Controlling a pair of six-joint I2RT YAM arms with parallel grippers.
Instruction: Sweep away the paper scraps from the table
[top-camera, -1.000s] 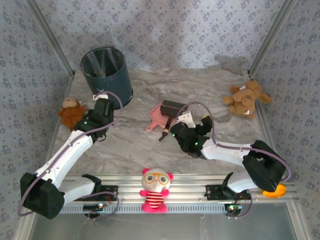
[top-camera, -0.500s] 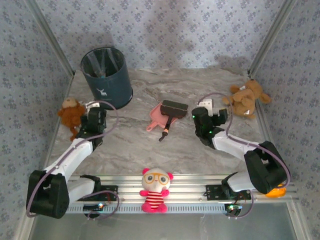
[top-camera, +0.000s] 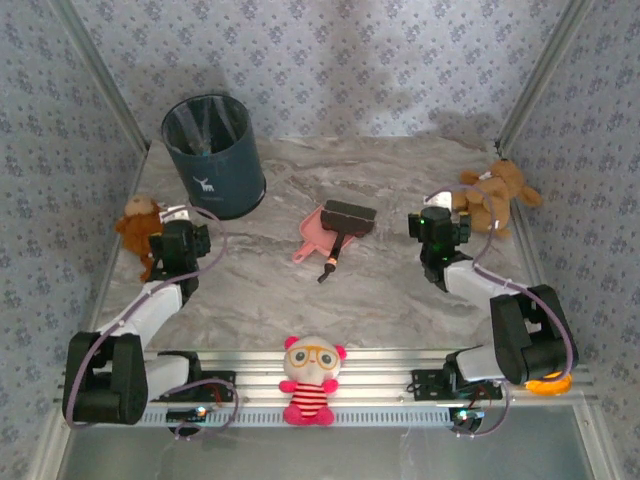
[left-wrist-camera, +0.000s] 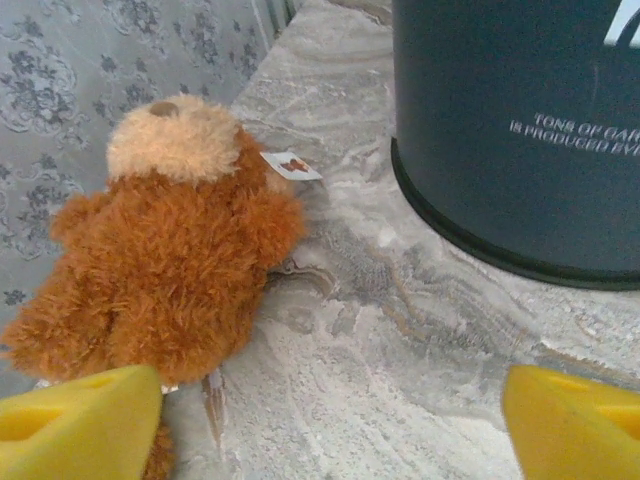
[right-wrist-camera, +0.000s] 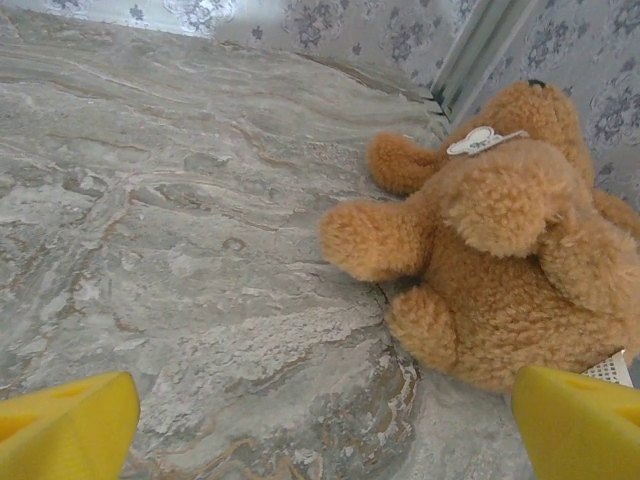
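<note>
From above, sweeping looks finished: the paper scraps are presumably in the one bin (top-camera: 213, 155), off the desk (top-camera: 400, 300); one pink dustpan (top-camera: 312, 232), one brush (top-camera: 345, 215), three soft toys (top-camera: 312, 380); left wrist: left hand (left-wrist-camera: 328, 420) gapes empty beside a brown bear (left-wrist-camera: 170, 270); right wrist: right hand (right-wrist-camera: 322, 425) likewise, near a tan bear (right-wrist-camera: 500, 250).

The left arm (top-camera: 150, 305) and the right arm (top-camera: 478, 283) each had glossy white link shells between bulky black joint housings, with a thin lilac cable (top-camera: 221, 238) looping alongside. A green light (top-camera: 423, 213) glowed on the right wrist. Wedge-shaped yellow fingertips (left-wrist-camera: 80, 420) capped each gripper.
</note>
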